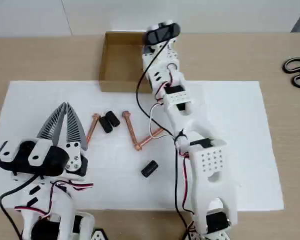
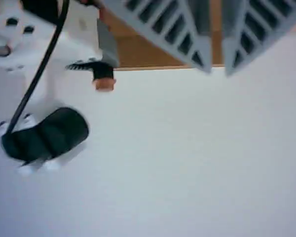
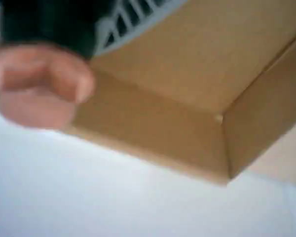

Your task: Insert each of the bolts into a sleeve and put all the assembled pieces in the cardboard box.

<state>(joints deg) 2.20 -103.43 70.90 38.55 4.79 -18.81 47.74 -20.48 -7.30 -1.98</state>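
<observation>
The right end effector [image 1: 155, 44] hangs at the right-hand wall of the cardboard box [image 1: 121, 60]. It is clamped on a copper bolt [image 3: 39, 84] with a faceted, flanged head. A black sleeve [image 3: 39, 22] sits just behind that head, beside a grey ribbed finger [image 3: 133, 19]. The box is plain brown card, open-topped and square-cornered.

The left end effector [image 1: 65, 107] is well in front of the box and to its left. Its grey, triangular, lattice-ribbed fingers are drawn together at the tips and grip nothing.

In front of the box, a white paper sheet [image 1: 230, 115] covers the wooden bench [image 1: 40, 55]. A lone bolt [image 1: 92, 128] lies nearest the left end effector. Beside it are paired sleeves [image 1: 109, 122], short black cylinders set side by side. Next, two slim copper rods, the V bolts [image 1: 131, 130], meet end to end. A third sleeve [image 1: 149, 169] lies farthest from the box. Scissors [image 1: 297, 71] rest far to the box's right.
</observation>
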